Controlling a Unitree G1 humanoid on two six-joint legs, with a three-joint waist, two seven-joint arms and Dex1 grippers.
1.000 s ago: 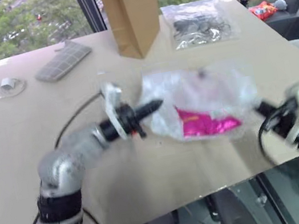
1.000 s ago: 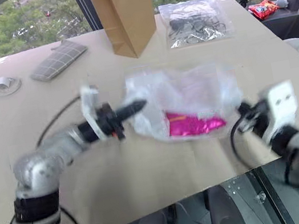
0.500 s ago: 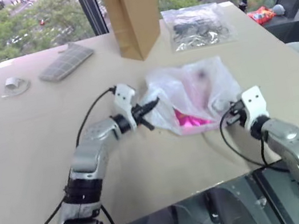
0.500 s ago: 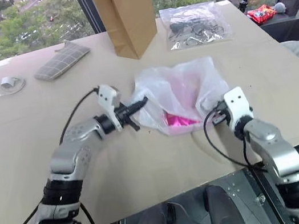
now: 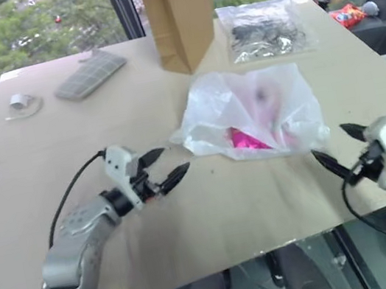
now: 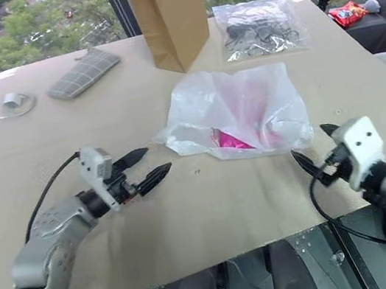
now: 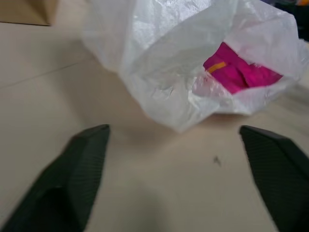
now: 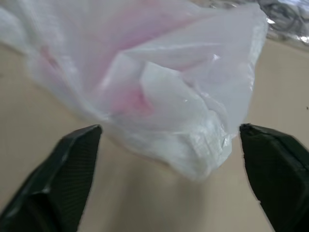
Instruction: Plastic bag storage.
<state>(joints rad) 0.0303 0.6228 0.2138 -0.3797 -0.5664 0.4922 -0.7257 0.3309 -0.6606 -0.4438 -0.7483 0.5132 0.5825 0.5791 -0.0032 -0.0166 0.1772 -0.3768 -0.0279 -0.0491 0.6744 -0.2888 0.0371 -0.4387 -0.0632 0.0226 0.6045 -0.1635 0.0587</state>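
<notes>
2 grippers (jaws spread) flank the plastic bag [image 5: 250,110].

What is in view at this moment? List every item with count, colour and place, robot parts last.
plastic bag: one, translucent white, middle of the table, lying free.
pink packet: one, magenta, inside the plastic bag.
paper bag: one, brown, upright at the far edge.
clear pouch: one, holding dark items, far right.
grey cloth: one, checked, far left.
tape roll: one, whitish, far left corner.
table: one, beige.
left gripper: fingers open, left of the plastic bag, apart from it.
right gripper: fingers open, right of the plastic bag.
</notes>
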